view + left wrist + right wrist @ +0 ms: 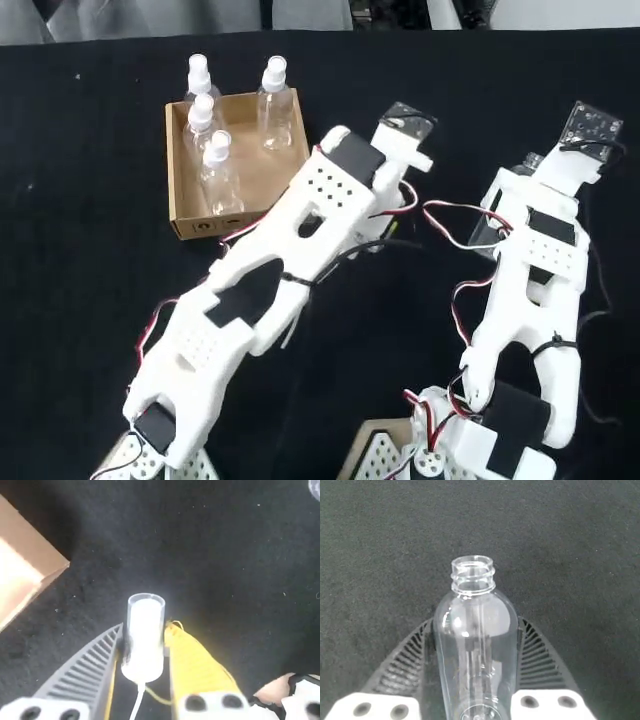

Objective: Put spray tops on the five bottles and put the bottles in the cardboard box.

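Observation:
My left gripper [145,632] is shut on a white spray top [145,625] with a clear cap, and its thin tube trails back between the fingers. My right gripper [476,625] is shut on a clear bottle [475,630] whose threaded neck is open and bare. In the high view the left arm [300,230] reaches beside the cardboard box [180,190], and the right arm [530,260] stands to its right. Several bottles with spray tops [217,165] stand inside the box.
A black cloth [80,250] covers the table. The box corner [20,580] lies close to my left gripper. A brown plate [385,445] shows between the arm bases at the near edge.

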`<action>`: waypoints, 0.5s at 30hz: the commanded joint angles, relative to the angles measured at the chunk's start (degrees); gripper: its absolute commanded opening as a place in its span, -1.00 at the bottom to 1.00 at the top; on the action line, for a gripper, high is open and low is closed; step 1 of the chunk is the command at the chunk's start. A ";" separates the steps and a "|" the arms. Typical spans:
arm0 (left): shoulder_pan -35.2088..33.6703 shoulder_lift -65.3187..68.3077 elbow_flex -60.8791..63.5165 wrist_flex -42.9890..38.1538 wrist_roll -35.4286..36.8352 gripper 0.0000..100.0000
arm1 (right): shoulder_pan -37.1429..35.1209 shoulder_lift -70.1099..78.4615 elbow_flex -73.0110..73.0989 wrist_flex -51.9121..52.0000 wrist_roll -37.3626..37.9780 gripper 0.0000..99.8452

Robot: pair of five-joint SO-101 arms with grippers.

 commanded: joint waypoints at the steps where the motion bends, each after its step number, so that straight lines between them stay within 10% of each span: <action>1: -0.84 -6.86 0.57 0.53 0.26 -0.94 | -0.53 -3.82 -3.74 -1.58 -0.26 -0.83; 15: -0.66 -18.02 10.77 -1.23 0.53 -0.94 | -1.23 -3.82 -3.74 -1.76 -0.18 -0.83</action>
